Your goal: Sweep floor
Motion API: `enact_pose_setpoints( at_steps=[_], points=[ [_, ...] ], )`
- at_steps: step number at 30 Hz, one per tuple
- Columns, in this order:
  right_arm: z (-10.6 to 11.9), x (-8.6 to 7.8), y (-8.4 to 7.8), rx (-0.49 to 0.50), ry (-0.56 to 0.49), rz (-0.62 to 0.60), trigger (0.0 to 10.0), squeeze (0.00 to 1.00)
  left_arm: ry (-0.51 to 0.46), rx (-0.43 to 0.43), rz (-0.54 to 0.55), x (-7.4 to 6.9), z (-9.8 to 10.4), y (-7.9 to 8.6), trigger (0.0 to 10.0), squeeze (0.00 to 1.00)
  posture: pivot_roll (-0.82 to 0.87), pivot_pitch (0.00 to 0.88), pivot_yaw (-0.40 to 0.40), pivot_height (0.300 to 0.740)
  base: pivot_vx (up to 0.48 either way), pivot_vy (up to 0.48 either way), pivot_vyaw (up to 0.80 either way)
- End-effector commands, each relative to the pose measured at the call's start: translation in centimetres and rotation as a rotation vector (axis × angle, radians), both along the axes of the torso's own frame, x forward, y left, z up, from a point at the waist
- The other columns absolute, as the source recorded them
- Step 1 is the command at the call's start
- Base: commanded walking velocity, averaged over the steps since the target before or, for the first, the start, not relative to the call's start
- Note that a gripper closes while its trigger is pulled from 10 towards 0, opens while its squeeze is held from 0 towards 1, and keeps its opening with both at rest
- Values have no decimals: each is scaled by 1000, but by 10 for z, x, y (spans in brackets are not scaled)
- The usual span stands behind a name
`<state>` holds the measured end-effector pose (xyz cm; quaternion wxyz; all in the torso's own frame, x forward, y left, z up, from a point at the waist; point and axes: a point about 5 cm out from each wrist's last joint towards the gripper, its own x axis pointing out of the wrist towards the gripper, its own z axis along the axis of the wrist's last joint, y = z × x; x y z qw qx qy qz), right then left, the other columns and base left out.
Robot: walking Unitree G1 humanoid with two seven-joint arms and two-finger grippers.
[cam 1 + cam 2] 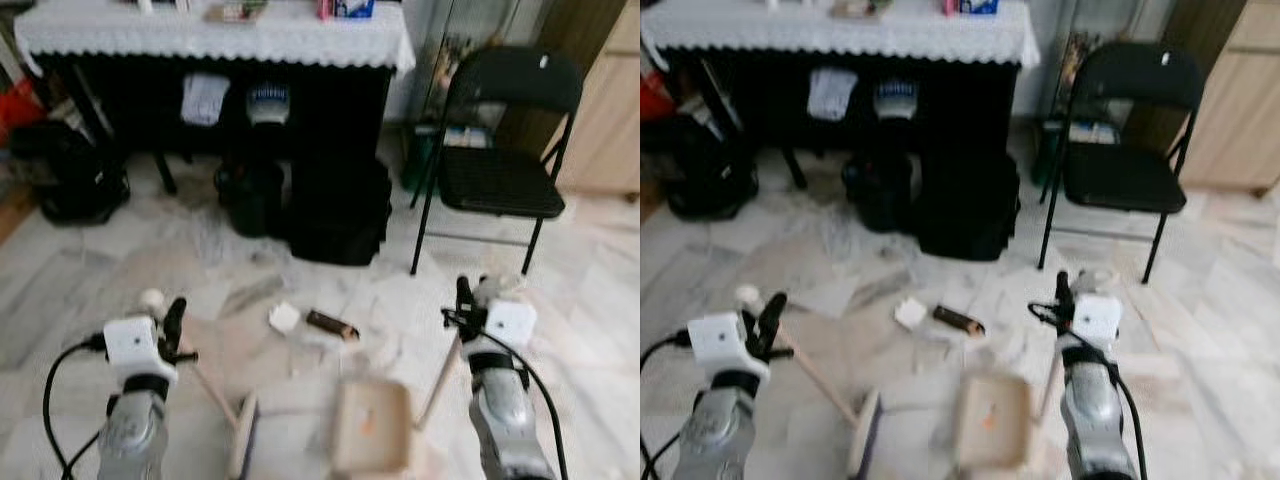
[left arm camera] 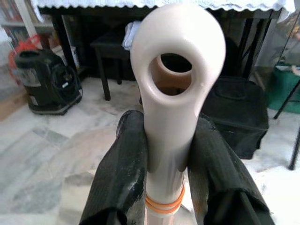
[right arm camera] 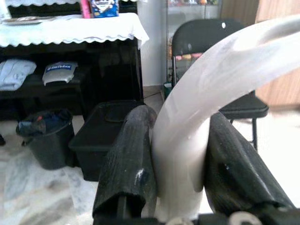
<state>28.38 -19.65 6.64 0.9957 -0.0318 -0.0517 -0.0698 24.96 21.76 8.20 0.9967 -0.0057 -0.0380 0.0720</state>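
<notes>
Left tool (image 2: 166,154) is clamped on the broom handle (image 2: 176,84) just below its hanging loop; the broom head (image 1: 241,435) is seen on the marble floor (image 1: 90,290) at 6 o'clock. Right tool (image 3: 180,159) is clamped on the dustpan handle (image 3: 211,89); the dustpan (image 1: 372,425) rests just at 3 o'clock of the broom head. White scrap (image 1: 284,317) and dark wrapper (image 1: 331,325) lie at 12 o'clock of the dustpan. Black folding chair (image 1: 505,150) stands at 1 o'clock.
</notes>
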Motion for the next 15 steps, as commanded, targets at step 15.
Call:
enact_pose_setpoints(
  at_steps=[15],
  points=[
    [4,0,-7,-25,-13,-13,10000,0,-6,11,-4,0,2,0,10000,0,-36,86,25,740,384,0,0]
  ],
)
